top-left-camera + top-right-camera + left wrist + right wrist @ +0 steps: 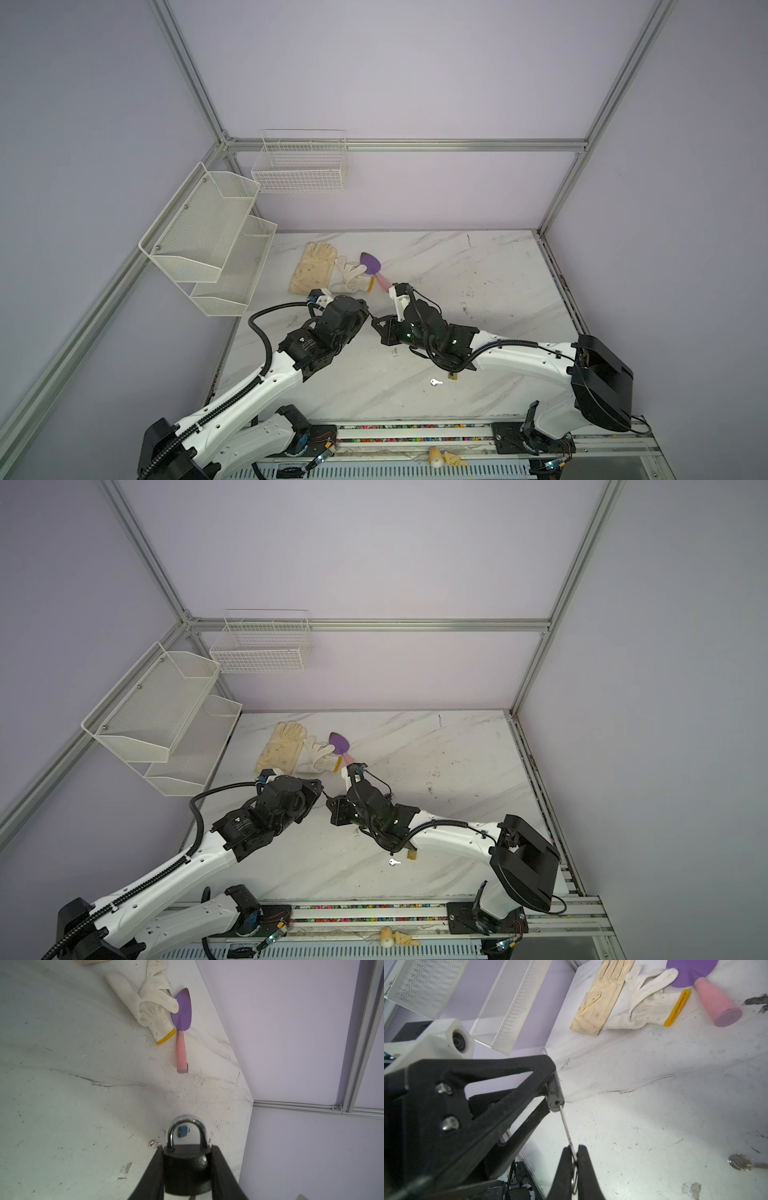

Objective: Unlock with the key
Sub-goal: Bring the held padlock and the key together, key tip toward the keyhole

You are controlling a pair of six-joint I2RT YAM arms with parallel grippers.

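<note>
Mid-table, a bit left of centre: 2 arms meet tip to tip.

- left gripper [187, 1148]: clamped on 1 black padlock [182, 1169], body pinched between both fingers, lifted off the table [519, 270]. Shackle looks seated.
- right gripper [574, 1150]: fingers pinched together on 1 key [565, 1124], held at its ring end. The key tip is at the keyhole [556, 1103] in the padlock's base. Can't tell how far in.

Rest, counted:
- 1 spare key [435, 382], loose on the near side, right of centre, beside the right forearm.
- 1 small tan block [453, 377] just right of it, half under the arm. Can't tell what it is.
- 1 small blue padlock [182, 1131] on the table past the held one, seen through its shackle.
- 2 gloves at far left, side by side: cream glove [313, 266] and knit glove [353, 276] with a yellow cuff.
- 1 trowel [371, 262], purple blade, pink handle. A knit fingertip overlaps the blade.
- 1 two-tier mesh shelf [208, 232] on the left wall and 1 wire basket [299, 166] on the far wall.
</note>
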